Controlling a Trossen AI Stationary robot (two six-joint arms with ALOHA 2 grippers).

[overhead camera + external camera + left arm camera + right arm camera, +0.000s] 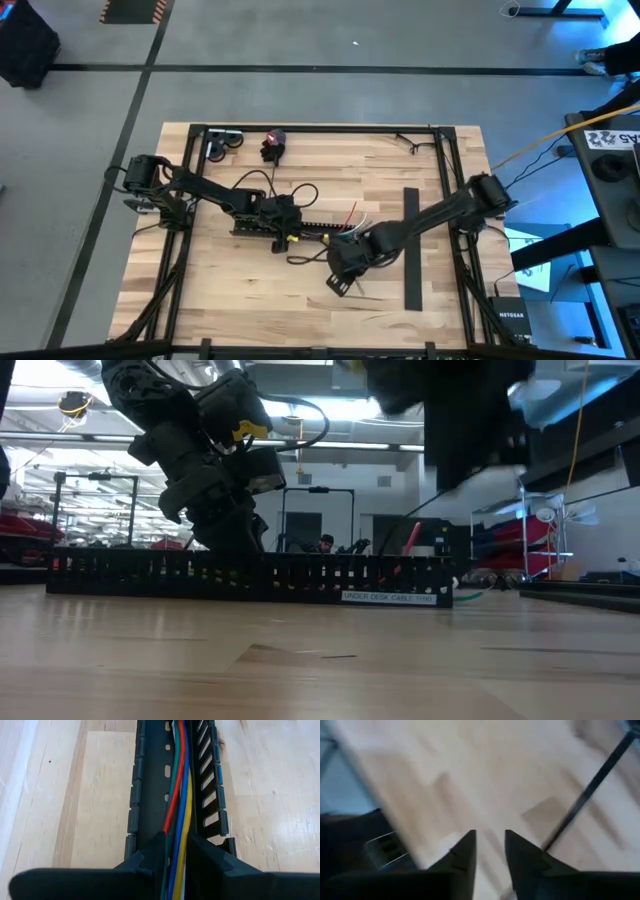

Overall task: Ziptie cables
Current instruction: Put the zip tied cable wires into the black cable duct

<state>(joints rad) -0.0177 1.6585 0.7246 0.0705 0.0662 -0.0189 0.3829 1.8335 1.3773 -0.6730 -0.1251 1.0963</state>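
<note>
Wooden table [250, 300] is carrying the slotted tray [150, 795]; left gripper [172, 862] jaws are pinching the cables [177, 795] inside it. Right gripper [490, 852], jaws slightly apart and empty, probably needs a zip-tie next.

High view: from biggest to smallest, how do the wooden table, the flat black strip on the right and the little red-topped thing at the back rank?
1. Wooden table
2. Flat black strip
3. Red-topped thing
All sit at table level, so nearness hardly skews this.
</note>
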